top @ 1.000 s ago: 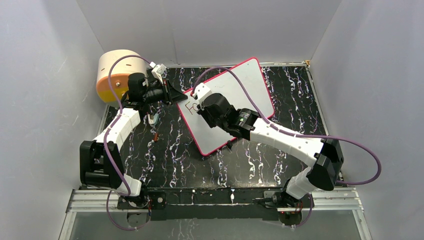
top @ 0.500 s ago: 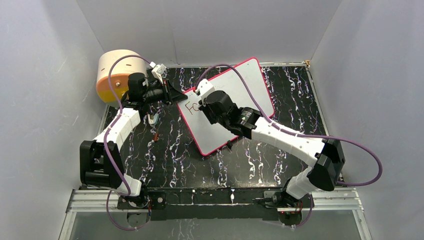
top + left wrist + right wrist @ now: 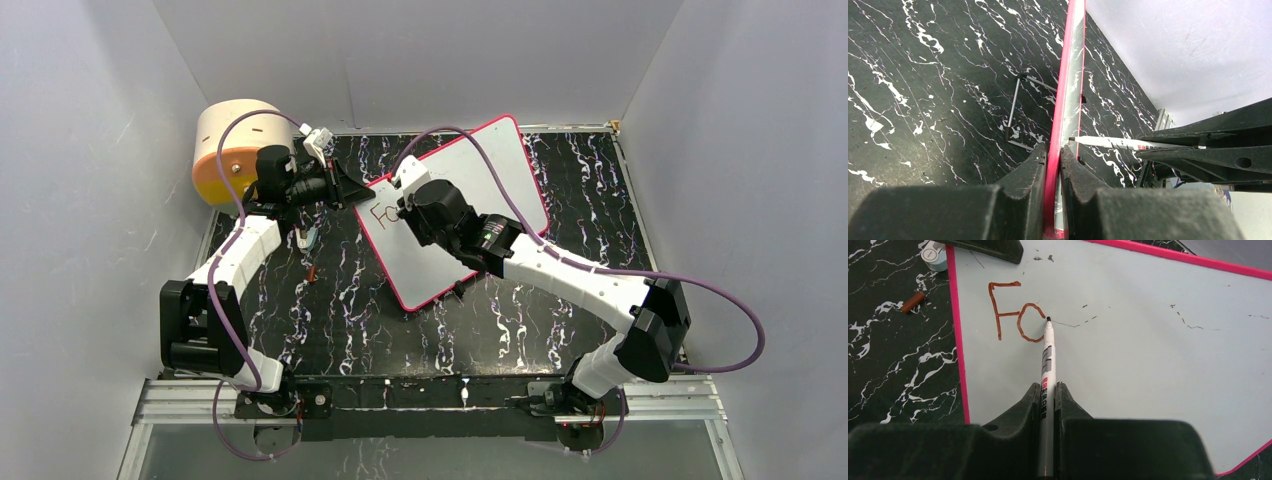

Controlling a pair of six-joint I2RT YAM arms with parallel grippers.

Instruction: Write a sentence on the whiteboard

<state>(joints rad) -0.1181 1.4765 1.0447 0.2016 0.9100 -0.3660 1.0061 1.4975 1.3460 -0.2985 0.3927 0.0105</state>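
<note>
The whiteboard lies tilted on the black marbled table, white with a pink-red frame. My left gripper is shut on its far-left corner; in the left wrist view the fingers pinch the pink rim of the whiteboard edge-on. My right gripper is shut on a white marker, whose tip touches the whiteboard. The sentence so reads as a brownish-red "F" and an open round letter, with the tip at that letter's upper right. From above the sentence shows beside the right gripper.
A round tan-and-orange drum stands at the back left by the wall. A small brown cap and a small round white-blue thing lie on the table left of the board. A wire stand shows under the board. Grey walls enclose the table.
The right gripper has shifted a little toward the far right with the marker, and the round second letter now shows next to the "F". The left arm has not moved.
</note>
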